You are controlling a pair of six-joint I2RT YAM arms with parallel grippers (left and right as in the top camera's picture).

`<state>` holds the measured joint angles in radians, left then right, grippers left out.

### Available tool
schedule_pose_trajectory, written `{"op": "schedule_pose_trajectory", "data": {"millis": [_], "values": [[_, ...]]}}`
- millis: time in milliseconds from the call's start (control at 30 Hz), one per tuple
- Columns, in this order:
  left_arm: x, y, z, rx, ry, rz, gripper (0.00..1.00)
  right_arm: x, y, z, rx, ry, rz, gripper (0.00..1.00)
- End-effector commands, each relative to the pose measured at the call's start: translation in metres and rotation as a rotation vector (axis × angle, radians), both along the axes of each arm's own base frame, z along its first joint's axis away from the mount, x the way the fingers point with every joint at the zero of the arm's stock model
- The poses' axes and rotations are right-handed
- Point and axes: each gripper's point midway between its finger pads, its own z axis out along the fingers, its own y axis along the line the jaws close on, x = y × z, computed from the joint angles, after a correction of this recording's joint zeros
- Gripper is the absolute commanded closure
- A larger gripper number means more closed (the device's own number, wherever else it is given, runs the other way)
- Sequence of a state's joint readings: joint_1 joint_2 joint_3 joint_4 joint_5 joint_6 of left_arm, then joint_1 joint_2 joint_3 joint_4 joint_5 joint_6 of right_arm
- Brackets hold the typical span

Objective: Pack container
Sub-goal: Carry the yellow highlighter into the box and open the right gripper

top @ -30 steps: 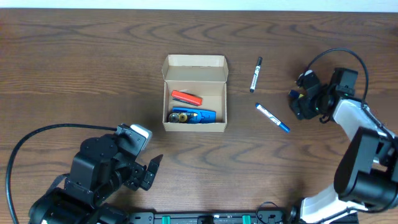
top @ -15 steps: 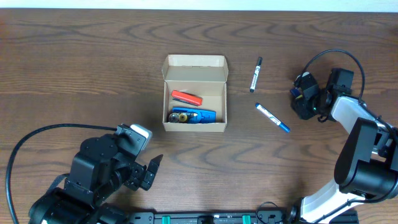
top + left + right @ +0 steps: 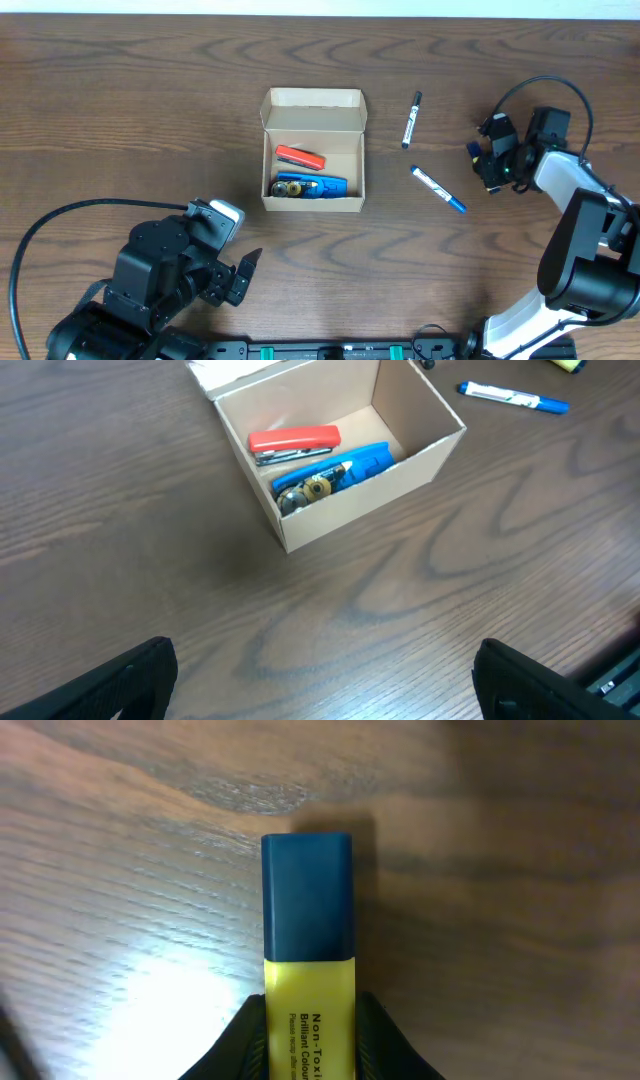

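Left gripper (image 3: 322, 672) spread wide; right gripper (image 3: 308, 1038) clamps highlighter (image 3: 307, 900).

The right arm's jaws, gripping the yellow highlighter (image 3: 307, 950), have shifted and turned slightly above the table.

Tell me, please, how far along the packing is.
Done: a stapler and a blue item lie in the open box. In hand: the right tool grips a highlighter. Left: the black-capped pen and blue-capped pen on the table, then closing the lid. The left tool is open, idle.
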<state>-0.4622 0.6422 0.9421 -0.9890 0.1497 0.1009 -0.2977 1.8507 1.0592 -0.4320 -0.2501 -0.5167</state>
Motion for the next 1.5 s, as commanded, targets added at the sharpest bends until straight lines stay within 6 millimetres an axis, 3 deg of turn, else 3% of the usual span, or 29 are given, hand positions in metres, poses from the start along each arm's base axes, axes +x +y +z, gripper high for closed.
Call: {"op": "schedule_pose_trajectory", "data": {"millis": [0, 67, 167, 300, 433, 667, 767, 867, 1033, 1267, 1467], "values": [[0.000, 0.000, 0.006, -0.012, -0.011, 0.007, 0.05, 0.028, 0.015, 0.042, 0.096, -0.067, -0.048, 0.88], [0.000, 0.000, 0.006, -0.012, -0.011, 0.007, 0.05, 0.035, 0.026, 0.065, 0.139, -0.083, -0.045, 0.88], [0.000, 0.000, 0.006, -0.012, -0.011, 0.007, 0.05, 0.046, 0.055, 0.116, 0.196, -0.117, -0.027, 0.90], [0.000, 0.000, 0.006, -0.012, -0.011, 0.007, 0.05, 0.051, 0.105, 0.171, 0.229, -0.170, 0.008, 0.90], [0.000, 0.000, 0.006, -0.012, -0.011, 0.007, 0.05, 0.045, 0.165, 0.200, 0.273, -0.195, -0.018, 0.90], [0.000, 0.000, 0.006, -0.012, -0.011, 0.007, 0.05, 0.023, 0.247, 0.184, 0.222, -0.141, -0.104, 0.91], [0.000, 0.000, 0.006, -0.012, -0.011, 0.007, 0.05, 0.012, 0.275, 0.173, 0.168, -0.140, -0.117, 0.91], [0.000, 0.000, 0.006, -0.012, -0.011, 0.007, 0.05, 0.002, 0.291, 0.164, 0.123, -0.140, -0.150, 0.91], [0.000, 0.000, 0.006, -0.012, -0.011, 0.007, 0.05, -0.017, 0.296, 0.142, 0.056, -0.094, -0.273, 0.92], [0.000, 0.000, 0.006, -0.012, -0.011, 0.007, 0.05, -0.023, 0.293, 0.109, -0.024, -0.022, -0.274, 0.92], [0.000, 0.000, 0.006, -0.012, -0.011, 0.007, 0.05, -0.025, 0.293, 0.102, -0.033, 0.002, -0.281, 0.92]]}}
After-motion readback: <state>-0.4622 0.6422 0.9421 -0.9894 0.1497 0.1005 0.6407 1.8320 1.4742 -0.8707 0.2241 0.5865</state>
